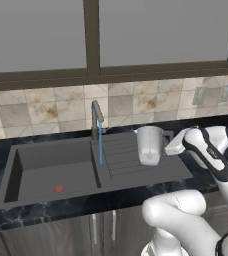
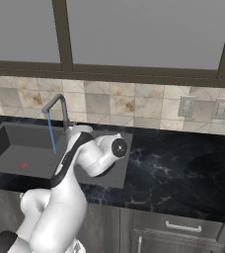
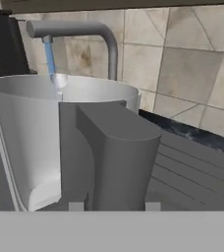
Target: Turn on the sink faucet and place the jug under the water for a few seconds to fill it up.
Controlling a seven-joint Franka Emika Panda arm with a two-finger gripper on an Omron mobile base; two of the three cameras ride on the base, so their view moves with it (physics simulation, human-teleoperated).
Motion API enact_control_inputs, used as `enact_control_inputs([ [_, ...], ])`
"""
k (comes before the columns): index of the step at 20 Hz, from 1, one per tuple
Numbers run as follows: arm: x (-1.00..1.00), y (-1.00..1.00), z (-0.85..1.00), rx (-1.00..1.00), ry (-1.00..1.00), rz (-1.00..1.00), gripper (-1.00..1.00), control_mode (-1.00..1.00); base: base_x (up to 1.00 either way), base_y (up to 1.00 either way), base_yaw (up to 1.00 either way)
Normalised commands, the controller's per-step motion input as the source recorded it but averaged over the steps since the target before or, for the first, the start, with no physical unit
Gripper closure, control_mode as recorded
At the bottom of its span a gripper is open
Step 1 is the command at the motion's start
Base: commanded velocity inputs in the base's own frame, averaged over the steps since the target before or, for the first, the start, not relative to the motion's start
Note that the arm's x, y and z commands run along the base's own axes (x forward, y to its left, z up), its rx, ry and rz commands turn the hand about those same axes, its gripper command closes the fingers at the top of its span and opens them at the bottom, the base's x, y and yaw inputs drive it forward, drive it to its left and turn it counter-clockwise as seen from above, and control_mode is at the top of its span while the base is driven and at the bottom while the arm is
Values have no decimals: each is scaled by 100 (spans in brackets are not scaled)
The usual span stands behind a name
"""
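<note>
The sink faucet (image 1: 96, 119) stands behind the sink (image 1: 41, 157), and a thin blue stream of water (image 1: 100, 145) runs from its spout. The pale jug (image 1: 149, 145) hangs upright over the ribbed drainboard, to the right of the stream and apart from it. My gripper (image 1: 166, 143) reaches in from the right and is shut on the jug. In the hand view the jug (image 3: 28, 133) sits close, its handle between my gripper (image 3: 114, 206) tips, with the faucet (image 3: 84, 30) and water (image 3: 49, 56) behind its rim. From the right base, my arm hides the jug; the faucet (image 2: 60, 106) and water (image 2: 51, 133) show.
A tiled backsplash with wall outlets (image 1: 201, 95) runs behind the dark marble counter (image 2: 183, 168), under a wide window. The deep basin has a red drain mark (image 1: 59, 188). The counter's front edge lies just before my arm.
</note>
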Motion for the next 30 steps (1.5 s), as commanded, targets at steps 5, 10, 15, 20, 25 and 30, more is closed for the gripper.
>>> enact_control_inputs([
  [5, 31, 71, 0, 0, 14, 9, 100, -100, 0, 0, 0],
  [10, 16, 68, 0, 0, 5, 10, 100, -100, 0, 0, 0],
  [15, 12, 50, 0, 0, 2, 5, 100, -100, 0, 0, 0],
  [20, 12, 22, 0, 0, 0, 0, 100, -100, 0, 0, 0],
  [25, 15, 26, 0, -1, 4, 0, 100, -100, 0, 0, 0],
  [30, 17, 22, 0, 0, 5, 0, 100, -100, 0, 0, 0],
])
